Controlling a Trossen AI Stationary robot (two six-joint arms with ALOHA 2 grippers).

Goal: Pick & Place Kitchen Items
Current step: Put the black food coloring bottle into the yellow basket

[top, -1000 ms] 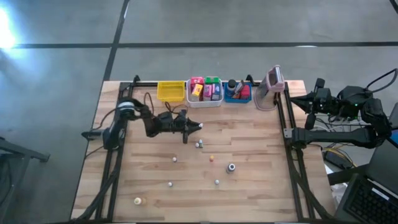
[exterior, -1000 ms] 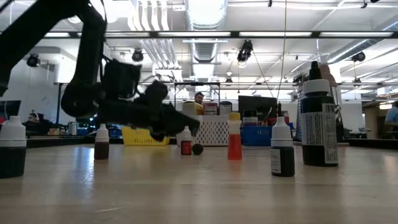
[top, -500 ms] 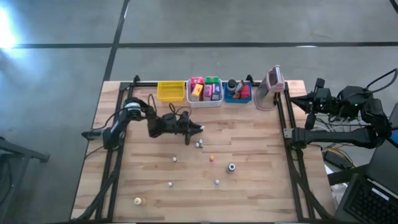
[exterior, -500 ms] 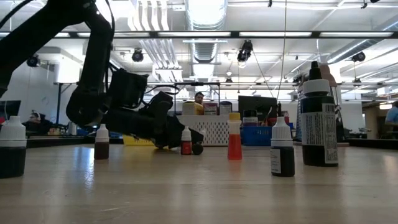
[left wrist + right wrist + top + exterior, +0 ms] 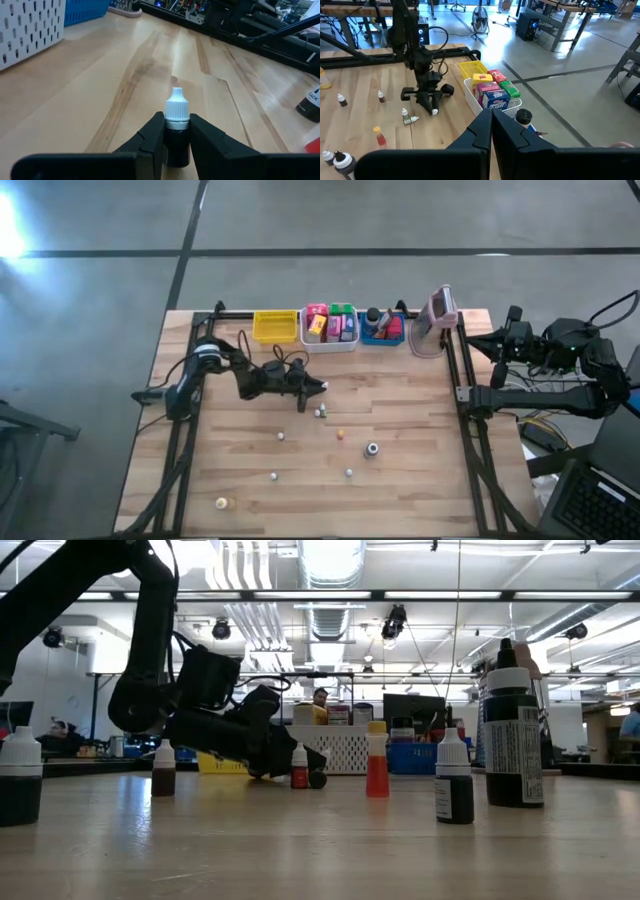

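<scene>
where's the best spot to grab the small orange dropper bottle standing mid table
Grip the orange dropper bottle across its straight body below the cap, coming in level from the side. It stands upright and apart from its neighbours, and the cap narrows, so it would likely slip there.

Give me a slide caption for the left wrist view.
Left claw closed on a small white-capped dropper bottle above the wooden table, white bin nearby.

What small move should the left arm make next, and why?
Probably open the fingers to release the bottle, then back away. In the left wrist view the left gripper has its fingers shut on a small white-capped bottle, which stands upright, on the table. The bins, such as the white bin, lie just beyond it, but it has been lowered to the table, so it needs releasing. The right gripper waits at the table's right side.
</scene>
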